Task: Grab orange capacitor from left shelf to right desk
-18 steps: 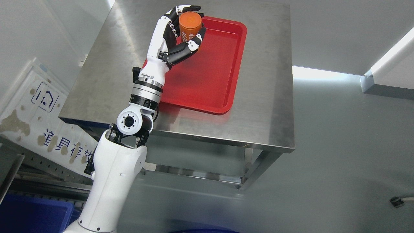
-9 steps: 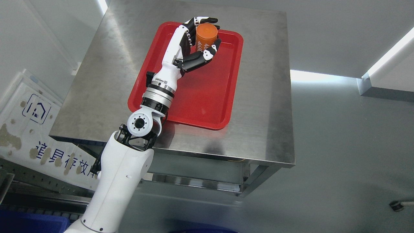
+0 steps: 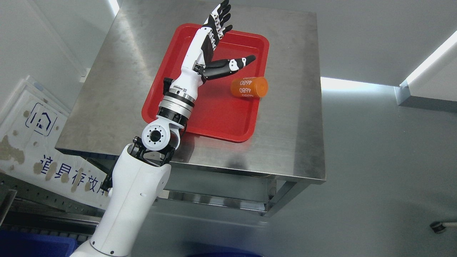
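Released! Half a second ago the orange capacitor (image 3: 249, 87) sat clasped upright in the left hand (image 3: 217, 44); now it lies tipped on its side, down and to the right of that hand, clear of the fingers. It rests at the right edge of the red tray (image 3: 217, 117), its right end reaching over the rim toward the bare steel, white digits showing on its flank. Under it all the steel desk (image 3: 296, 125) spreads wide, with the tray sitting beneath and below the hand. The left arm reaches up from the lower left, and the hand is wide open: four fingers (image 3: 220, 16) fanned up beyond the tray's far rim, thumb (image 3: 238, 63) pointing right, just above the capacitor.
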{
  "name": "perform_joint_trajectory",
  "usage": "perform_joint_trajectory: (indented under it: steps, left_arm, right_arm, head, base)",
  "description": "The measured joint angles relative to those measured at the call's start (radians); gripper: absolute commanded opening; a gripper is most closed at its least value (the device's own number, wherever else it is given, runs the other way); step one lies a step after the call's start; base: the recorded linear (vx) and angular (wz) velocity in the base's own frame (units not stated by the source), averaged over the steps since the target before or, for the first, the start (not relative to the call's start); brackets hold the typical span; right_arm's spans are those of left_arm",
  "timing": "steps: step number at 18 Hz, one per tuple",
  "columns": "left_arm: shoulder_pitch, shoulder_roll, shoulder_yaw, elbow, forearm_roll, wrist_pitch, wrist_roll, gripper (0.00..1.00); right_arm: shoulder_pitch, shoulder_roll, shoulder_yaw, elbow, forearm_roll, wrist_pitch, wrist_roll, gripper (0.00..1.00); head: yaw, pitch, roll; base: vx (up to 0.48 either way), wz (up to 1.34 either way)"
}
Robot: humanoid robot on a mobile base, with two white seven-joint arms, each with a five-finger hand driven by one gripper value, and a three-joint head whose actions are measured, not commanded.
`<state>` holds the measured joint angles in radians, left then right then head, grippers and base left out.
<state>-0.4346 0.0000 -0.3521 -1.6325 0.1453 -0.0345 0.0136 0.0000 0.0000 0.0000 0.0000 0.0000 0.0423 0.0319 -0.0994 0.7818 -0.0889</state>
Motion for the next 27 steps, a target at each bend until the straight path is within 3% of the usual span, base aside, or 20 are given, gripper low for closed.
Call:
perform_joint_trajectory:
  steps: [9,12,17,27]
  left_arm:
    - [-0.053,0.0,0.189,0.021,0.0,-0.071,-0.006,1.0]
    - [-0.041,0.0,0.285,0.03,0.0,-0.016,-0.004,1.0]
    - [0.07,0.047,0.396,0.036,-0.009,0.029,-0.013,1.0]
    - [0.225,0.09,0.47,0.031,-0.028,0.029,-0.009,1.0]
  right_arm:
    - [0.0,0.0,0.0,0.0,0.0,0.0,0.0,1.0]
    - [0.0,0.0,0.0,0.0,0.0,0.0,0.0,1.0]
    - [0.0,0.0,0.0,0.0,0.0,0.001,0.0,1.0]
    - [0.0,0.0,0.0,0.0,0.0,0.004,0.001,1.0]
  head:
    - [0.0,0.0,0.0]
    - [0.0,0.0,0.0]
    - [0.0,0.0,0.0]
    - [0.0,0.0,0.0]
  base:
    - [0.0,0.0]
    - [0.0,0.0]
    - [0.0,0.0]
    - [0.0,0.0]
